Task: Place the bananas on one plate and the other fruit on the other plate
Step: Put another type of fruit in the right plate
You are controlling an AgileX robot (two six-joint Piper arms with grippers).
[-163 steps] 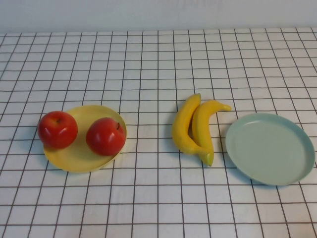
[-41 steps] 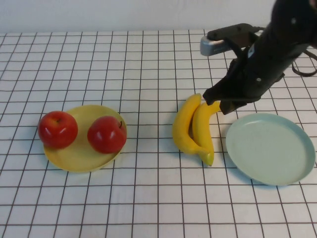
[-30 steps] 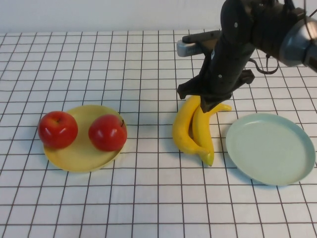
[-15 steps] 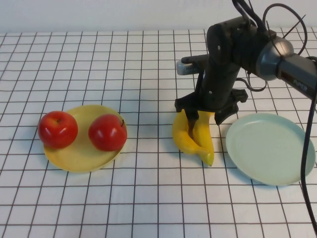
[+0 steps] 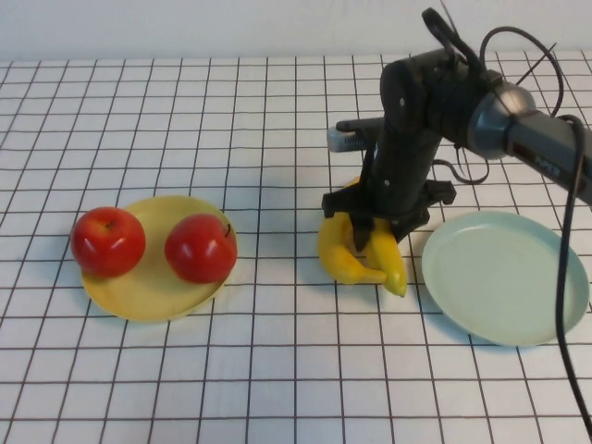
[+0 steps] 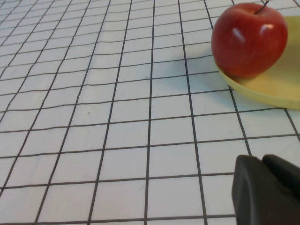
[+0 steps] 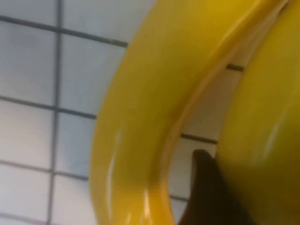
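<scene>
Two yellow bananas lie side by side at mid-table, the left banana (image 5: 337,255) and the right banana (image 5: 389,265). My right gripper (image 5: 375,224) is down on them, one finger wedged between the two, shut on the right banana. In the right wrist view that dark finger (image 7: 206,192) presses against the right banana (image 7: 262,131), beside the left banana (image 7: 140,117). The pale green-blue plate (image 5: 504,277) sits empty to the right. Two red apples (image 5: 108,242) (image 5: 200,248) rest on the yellow plate (image 5: 148,294) at left. My left gripper (image 6: 263,164) is shut, low over the cloth near an apple (image 6: 248,40).
A white cloth with a black grid covers the table. The right arm and its cables (image 5: 518,139) reach in from the back right above the green-blue plate. The yellow plate's rim (image 6: 276,86) shows in the left wrist view.
The right arm came in from the back right and lowered onto the bananas. Its finger went between them, and the bananas shifted slightly. The apples and plates stayed put.
</scene>
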